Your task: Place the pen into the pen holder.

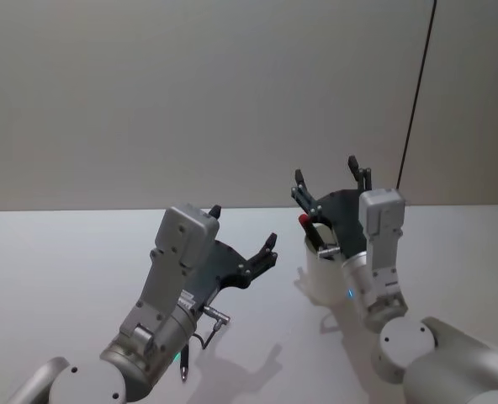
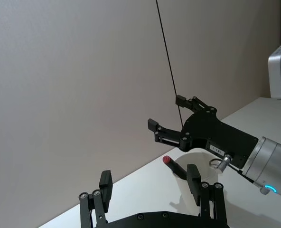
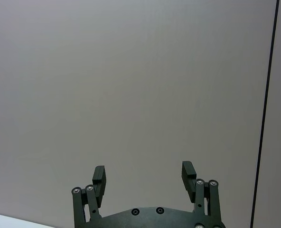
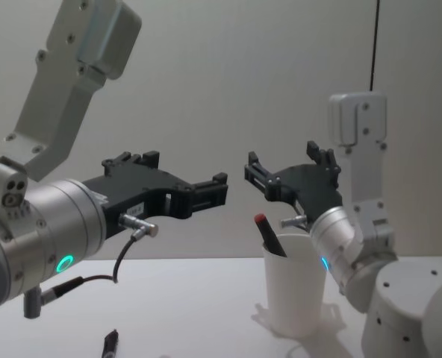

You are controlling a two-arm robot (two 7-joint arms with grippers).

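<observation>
**A:** Closest to the robot, a small dark thing (image 4: 110, 344) lay on the table (image 1: 64, 252) under the left arm. It was pen-like, but I could not tell what it was.

**B:** And the left gripper (image 1: 244, 225)?

**A:** It hung above the table with its fingers spread wide and nothing between them. It pointed across toward the cup and was well apart from it.

**B:** Then the holder.

**A:** The white pen holder (image 4: 296, 291) stood upright on the table on the robot's right. The pen (image 4: 268, 233) was already inside, leaning against the rim with its red end (image 4: 260, 219) poking up and out.

**B:** So was the placing done?

**A:** That was my reading. The right gripper (image 1: 326, 172) hovered just above and behind the rim, fingers parted, gripping nothing and not touching the pen. It looked like the moment just after letting go.

**B:** What did the next move call for?

**A:** A clean lift up and away. The fingers had to stay wide and clear of that red end, because a nudge could have tipped the light cup.

**B:** And beyond that?

**A:** The plain wall (image 1: 190, 84), with a thin black seam (image 1: 417, 93) running down it.
</observation>
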